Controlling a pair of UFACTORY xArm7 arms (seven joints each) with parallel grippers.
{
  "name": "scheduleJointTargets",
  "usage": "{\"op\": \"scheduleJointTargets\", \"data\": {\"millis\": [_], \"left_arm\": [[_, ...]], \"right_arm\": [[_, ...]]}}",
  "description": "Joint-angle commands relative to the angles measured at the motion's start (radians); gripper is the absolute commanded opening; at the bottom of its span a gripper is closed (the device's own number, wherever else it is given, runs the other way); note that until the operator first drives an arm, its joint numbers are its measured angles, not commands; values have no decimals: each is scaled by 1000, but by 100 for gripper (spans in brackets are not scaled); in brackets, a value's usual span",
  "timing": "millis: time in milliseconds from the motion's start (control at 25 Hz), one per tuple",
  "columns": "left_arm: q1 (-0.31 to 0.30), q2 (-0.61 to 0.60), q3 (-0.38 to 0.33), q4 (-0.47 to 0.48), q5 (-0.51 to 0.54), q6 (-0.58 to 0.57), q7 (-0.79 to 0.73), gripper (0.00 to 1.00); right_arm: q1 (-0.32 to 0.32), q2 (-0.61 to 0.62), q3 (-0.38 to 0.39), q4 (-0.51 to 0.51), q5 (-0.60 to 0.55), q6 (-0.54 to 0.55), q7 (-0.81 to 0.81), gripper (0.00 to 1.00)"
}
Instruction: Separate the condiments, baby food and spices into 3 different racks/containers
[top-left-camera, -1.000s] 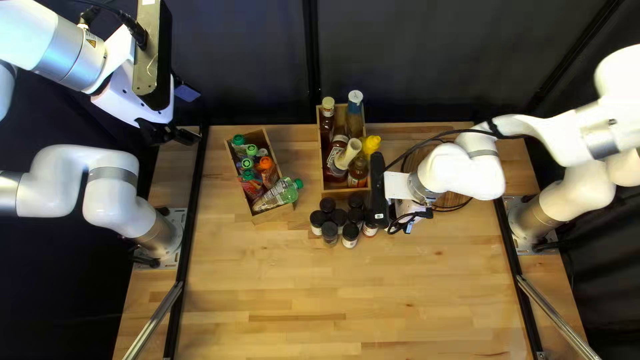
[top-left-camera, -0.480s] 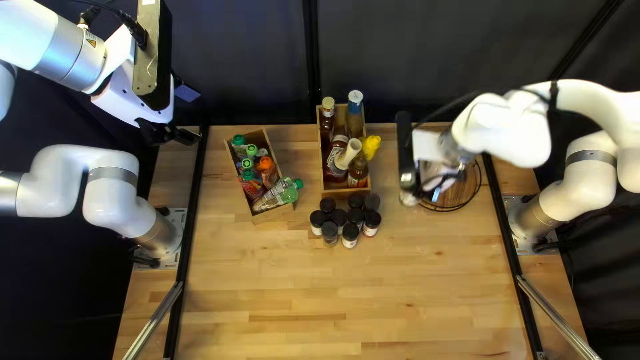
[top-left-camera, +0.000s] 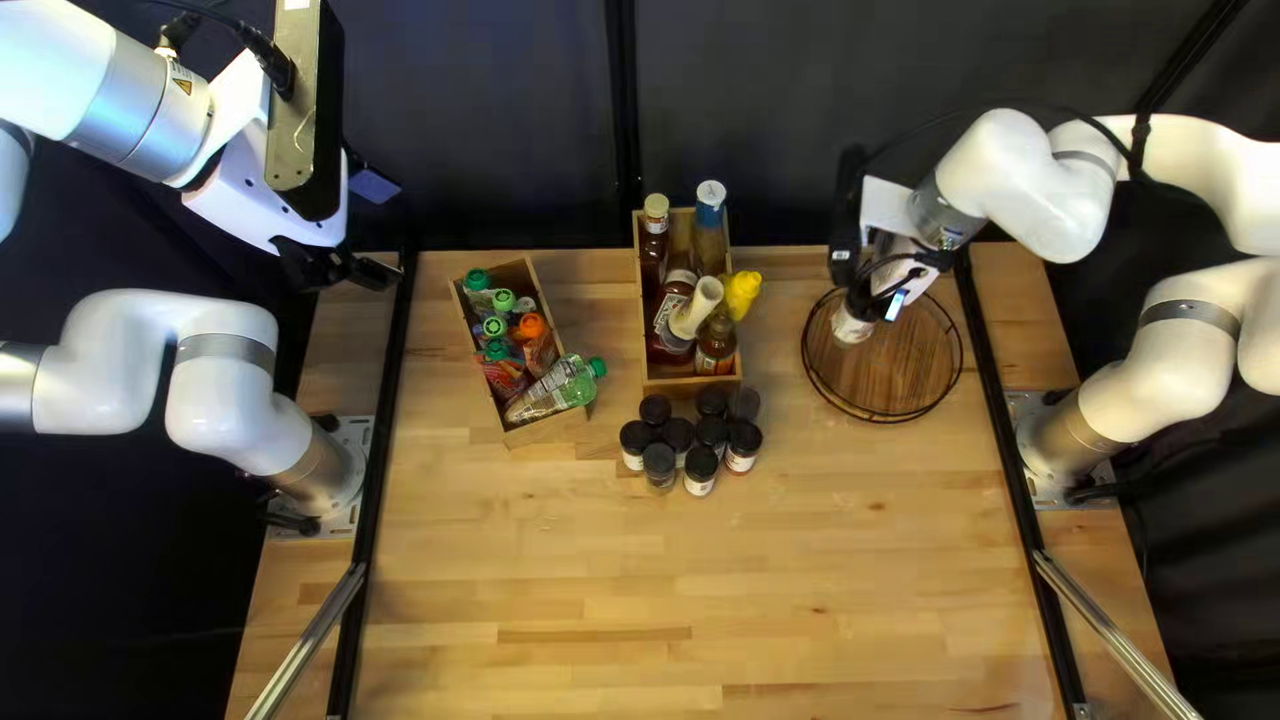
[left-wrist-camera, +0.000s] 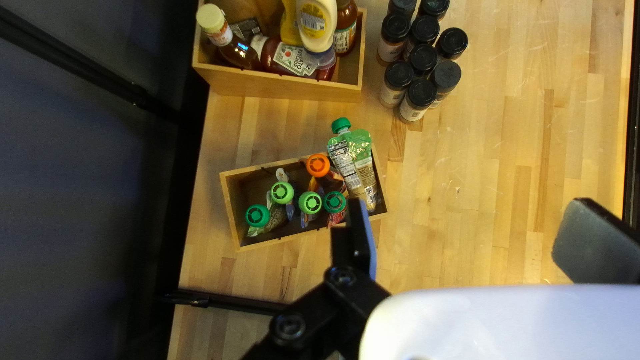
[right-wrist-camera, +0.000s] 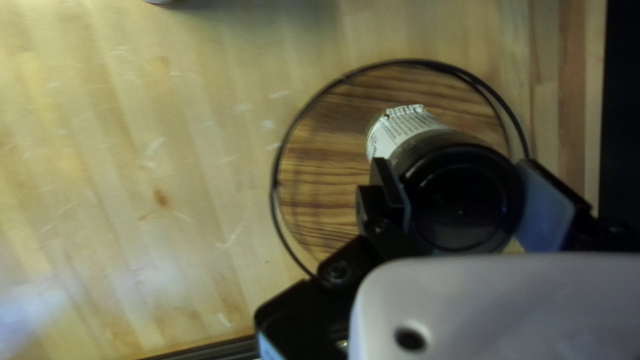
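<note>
Our right gripper [top-left-camera: 867, 304] grips a black-lidded, white-labelled cylindrical jar [right-wrist-camera: 460, 193] over the round wood-grained, black-wire-rimmed tray [top-left-camera: 920, 354], near the bench's [top-left-camera: 800, 574] far right corner. By its far left corner, our left gripper [top-left-camera: 352, 272] stands spread, holding nothing.

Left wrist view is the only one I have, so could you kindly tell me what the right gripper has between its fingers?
Observer: The right gripper is shut on a black-lidded jar.
Operator: Thank you; what is beneath the jar, please?
Observer: The wooden base of a round rack; I cannot tell whether the jar touches it.
</note>
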Motion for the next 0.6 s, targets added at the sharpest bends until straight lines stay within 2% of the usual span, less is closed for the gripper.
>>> {"op": "scheduleJointTargets", "data": {"millis": [40, 560, 600], "left_arm": [[0, 0, 0, 0, 0, 0, 0, 100], [0, 0, 0, 0, 0, 0, 0, 100], [0, 0, 0, 0, 0, 0, 0, 100]], "right_arm": [[-1, 0, 0, -1, 0, 0, 0, 0], [-1, 0, 0, -1, 0, 0, 0, 0], [-13, 15, 5, -60, 6, -79, 34, 0]]}}
